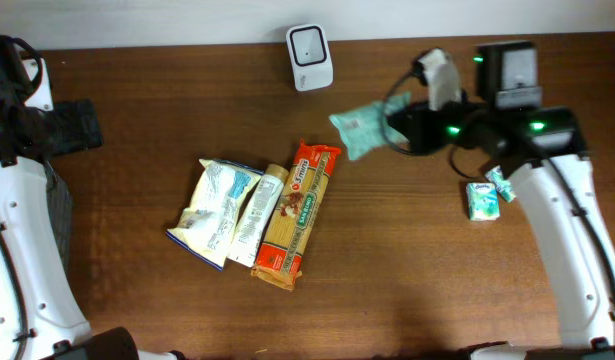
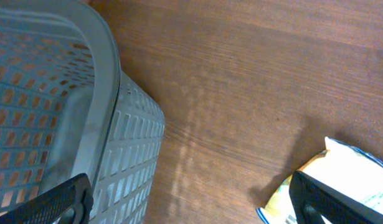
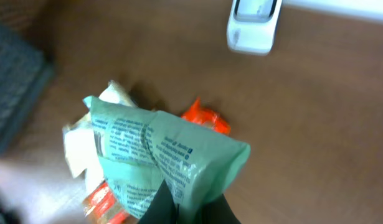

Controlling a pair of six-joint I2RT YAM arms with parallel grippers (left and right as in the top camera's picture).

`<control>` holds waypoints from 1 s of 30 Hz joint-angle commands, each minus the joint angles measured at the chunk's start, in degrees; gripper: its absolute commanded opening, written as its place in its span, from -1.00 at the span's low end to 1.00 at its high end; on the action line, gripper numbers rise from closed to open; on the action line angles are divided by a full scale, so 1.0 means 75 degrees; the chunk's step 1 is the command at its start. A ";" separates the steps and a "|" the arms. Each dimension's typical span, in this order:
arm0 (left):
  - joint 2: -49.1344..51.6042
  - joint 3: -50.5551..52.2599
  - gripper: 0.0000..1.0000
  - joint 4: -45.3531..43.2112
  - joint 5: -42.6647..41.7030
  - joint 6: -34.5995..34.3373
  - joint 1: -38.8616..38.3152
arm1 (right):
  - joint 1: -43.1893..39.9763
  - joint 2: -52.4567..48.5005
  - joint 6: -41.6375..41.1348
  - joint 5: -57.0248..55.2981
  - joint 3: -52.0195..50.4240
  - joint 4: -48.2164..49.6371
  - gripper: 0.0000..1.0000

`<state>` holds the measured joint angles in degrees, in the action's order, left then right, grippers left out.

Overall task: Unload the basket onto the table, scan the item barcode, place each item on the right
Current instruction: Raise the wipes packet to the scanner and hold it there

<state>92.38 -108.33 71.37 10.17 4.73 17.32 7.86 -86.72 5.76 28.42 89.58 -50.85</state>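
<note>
- The mint-green soft plastic pouch (image 1: 359,128) is held clear of the brown wooden table (image 1: 437,290), far and right of the middle. It is pinched at one end by the right gripper (image 3: 179,202), whose fingers are pressed together on its edge.
- Holding it by one edge leaves the broad printed face free, which I judge is so that the face can be shown to a reader (a grip across the middle would cover the print).
- The white rounded barcode scanner (image 1: 309,43) stands at the far edge, just left of the pouch and apart from it. The pouch seems to be near enough for a pass, though not squarely in front of the scanner.
- In the right wrist view the pouch's face shows only lines of small print. I can make out no barcode, so it may lie on the side turned away.
- The orange pasta packet (image 1: 299,215) and the white-and-yellow crinkled bag (image 1: 215,205) lie in one heap in the middle, probably awaiting their turn.
- A small green-and-white carton (image 1: 482,200) sits to the right, beside the right arm.
- The left gripper (image 2: 191,205) is spread wide and empty at the far left, above the grey perforated plastic basket (image 2: 54,93), which is perhaps where scanned goods go.
- The basket is cut off in the left wrist view. The right fingertips are only a dark blur at the picture's bottom edge.
</note>
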 commanded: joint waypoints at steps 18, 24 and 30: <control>-0.0093 -0.0047 0.98 -0.0012 0.0079 0.0003 0.0015 | 0.2235 -0.5024 0.5610 -0.5625 0.0102 1.1063 -0.92; -0.0093 -0.0047 0.98 -0.0012 0.0079 0.0003 0.0015 | 0.2092 -0.6111 0.7991 -0.5625 0.0108 1.1998 -0.92; -0.0093 -0.0047 0.98 -0.0012 0.0079 0.0003 0.0015 | 0.1888 -0.6627 0.8008 -0.5683 0.0731 1.2689 -0.92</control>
<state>92.38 -108.33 71.33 10.57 4.73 17.32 22.98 -135.76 64.88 -13.30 90.54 43.20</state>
